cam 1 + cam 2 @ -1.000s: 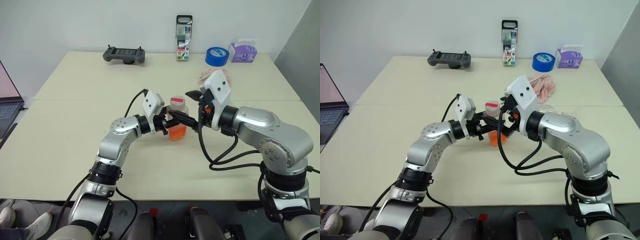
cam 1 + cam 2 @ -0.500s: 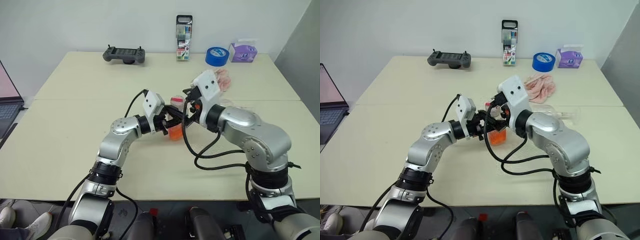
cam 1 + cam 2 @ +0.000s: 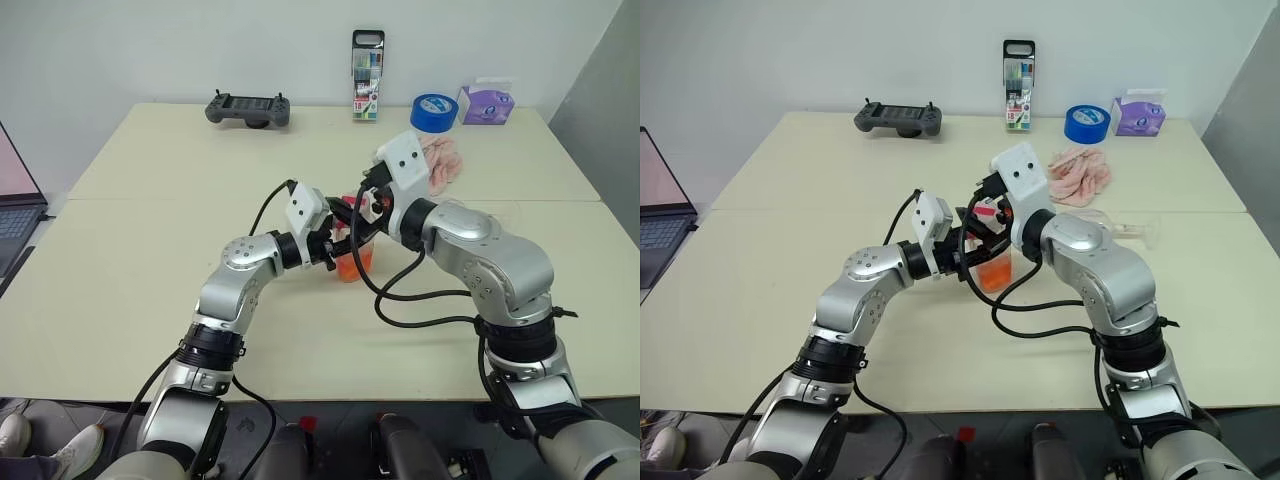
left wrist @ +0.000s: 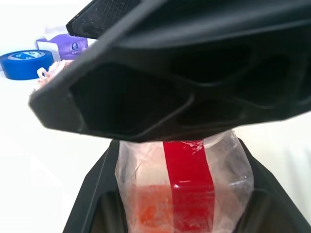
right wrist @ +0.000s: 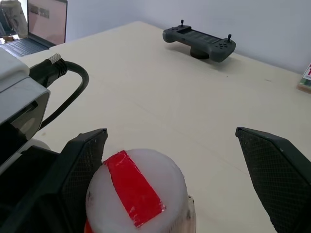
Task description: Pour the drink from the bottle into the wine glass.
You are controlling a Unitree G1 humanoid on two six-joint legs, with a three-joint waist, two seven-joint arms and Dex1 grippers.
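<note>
Uncapping step. Left end effector (image 3: 338, 248) clamped on bottle (image 4: 187, 187), held over desk (image 3: 150, 260) centre. Right end effector (image 5: 180, 160) spread wide astride white cap (image 5: 138, 191). Next: close on cap, twist off. Wine glass (image 3: 1120, 226) lying on desk to right.

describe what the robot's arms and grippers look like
Both arms are silver-grey metal with rounded joint housings and black bands. Each wrist carries a white boxy camera block, with loose black cables looping off it. The left gripper and right gripper each have two matte black, angular hollow-ribbed fingers.
</note>
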